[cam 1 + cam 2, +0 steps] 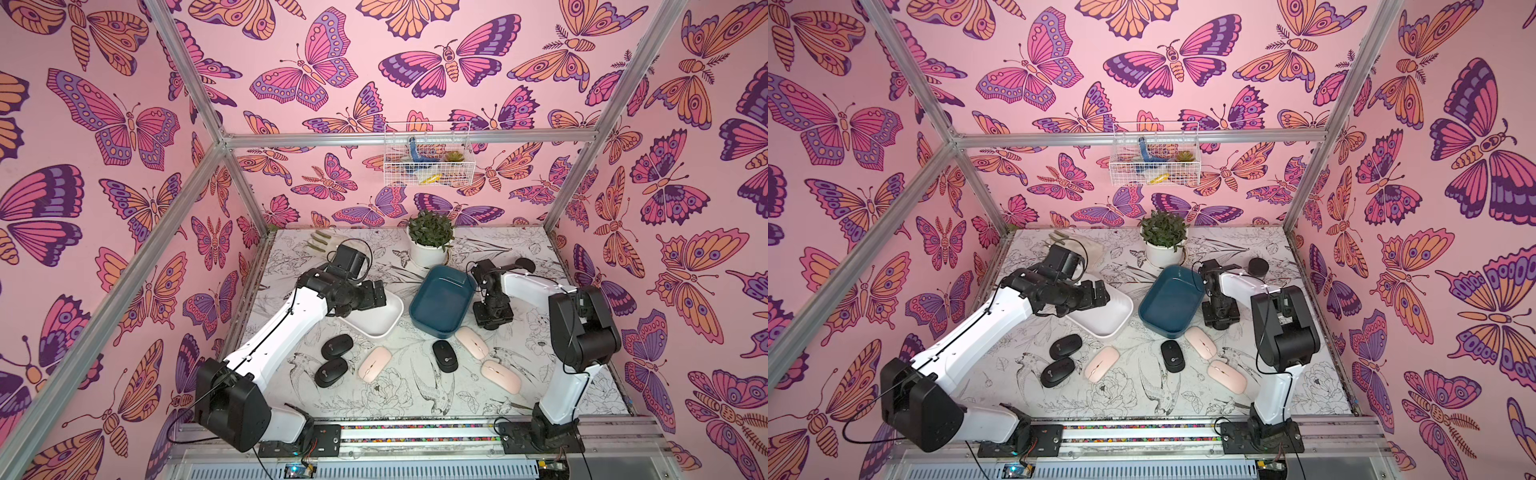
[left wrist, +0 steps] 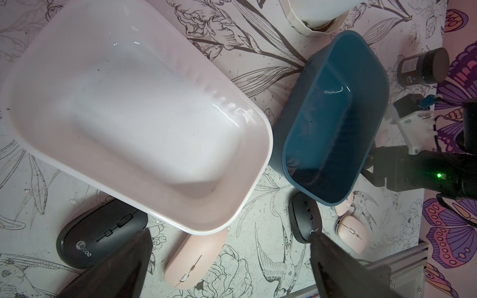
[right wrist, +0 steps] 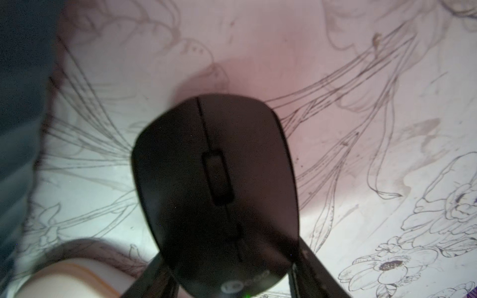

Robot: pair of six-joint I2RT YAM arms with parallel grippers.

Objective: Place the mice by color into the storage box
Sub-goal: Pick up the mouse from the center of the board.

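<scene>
right gripper (image 3: 229, 255): jaws closed on rear flanks of black mouse (image 3: 214, 167) | handling: judged light, rigid, slick-shelled; best pinched across flanks | left gripper (image 2: 231, 233): spread wide, empty

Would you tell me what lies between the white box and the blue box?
Only a bare strip of table separates the white box and blue box, clearest in the left wrist view.
</scene>
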